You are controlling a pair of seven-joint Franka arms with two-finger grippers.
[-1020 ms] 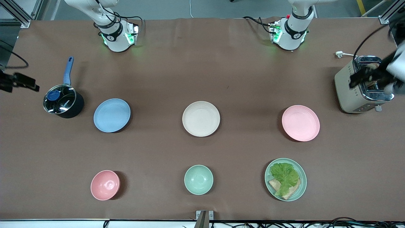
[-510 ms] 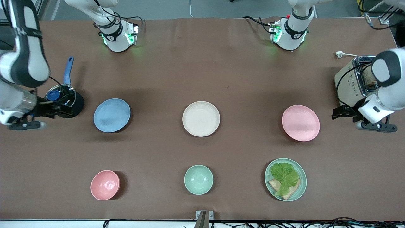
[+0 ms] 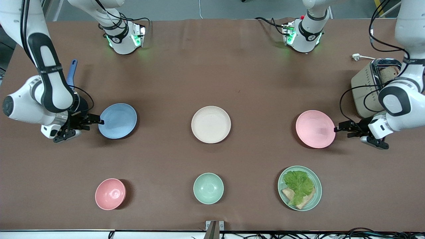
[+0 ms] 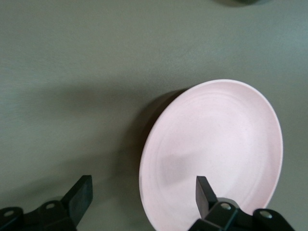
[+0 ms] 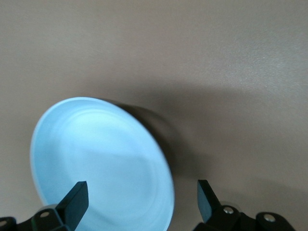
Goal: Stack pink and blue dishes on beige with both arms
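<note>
The beige plate (image 3: 211, 124) lies at the table's middle. The blue plate (image 3: 117, 120) (image 5: 101, 163) lies toward the right arm's end, the pink plate (image 3: 315, 128) (image 4: 216, 154) toward the left arm's end. My right gripper (image 3: 98, 120) (image 5: 142, 199) is open at the blue plate's outer edge, one finger over the plate and one past its rim. My left gripper (image 3: 338, 128) (image 4: 143, 195) is open at the pink plate's outer edge, straddling the rim the same way. Both plates lie flat on the table.
A black saucepan with a blue handle (image 3: 71, 76) sits partly hidden by the right arm. A beige toaster (image 3: 371, 88) stands by the left arm. Nearer the camera are a pink bowl (image 3: 110, 194), a green bowl (image 3: 208, 188) and a green plate with lettuce and bread (image 3: 299, 188).
Both arms have swung in from the table's ends and come down. Each gripper has moved from outside its plate to that plate's outer rim. The plates have not moved.
</note>
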